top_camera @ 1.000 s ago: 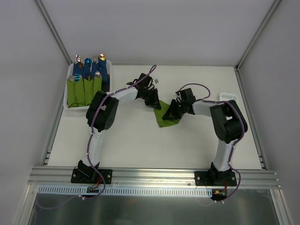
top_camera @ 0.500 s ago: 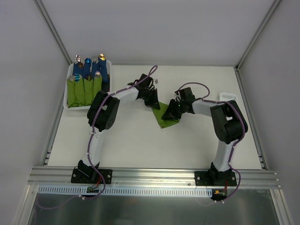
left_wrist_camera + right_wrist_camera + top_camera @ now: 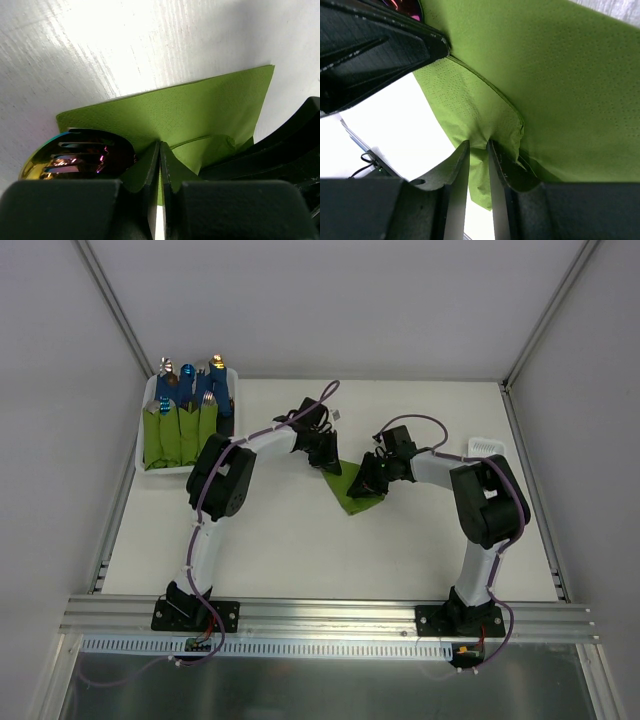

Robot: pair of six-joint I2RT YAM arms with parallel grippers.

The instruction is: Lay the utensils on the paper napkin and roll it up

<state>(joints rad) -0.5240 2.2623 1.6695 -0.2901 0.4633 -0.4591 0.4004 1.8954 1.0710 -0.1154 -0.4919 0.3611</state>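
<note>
Top external view: the paper napkin (image 3: 357, 495) lies mid-table, just right of the frame's centre, a green wedge running from upper left to lower right. The left gripper (image 3: 328, 462) is at its upper-left tip and the right gripper (image 3: 366, 480) at its upper-right edge. The two are close together and about equally near the sheet, though their jaws are too small to read here. A tray (image 3: 150, 455) of green bundles with blue handles sits in the upper left, well apart. Left wrist view: the left gripper (image 3: 160, 150) is at bottom centre with its fingers pressed together. A sliver of green shows in the slit, so it seems pinched onto the napkin's near edge. The sheet spreads away toward the upper right. One of the utensils (image 3: 80, 160), a spoon head with an iridescent sheen, lies just left of the jaws on the napkin's lower-left corner, handle hidden. The other claw's black body fills the lower right. Right wrist view: the right gripper (image 3: 477, 147) is at bottom centre with its fingers a narrow gap apart and a raised pleat of napkin caught between them. The rest of the sheet spreads to the upper right. The left claw is in the upper left, touching the fold line. Judgement: the roll has to turn toward the spoon, which lies on the left arm's side.
</note>
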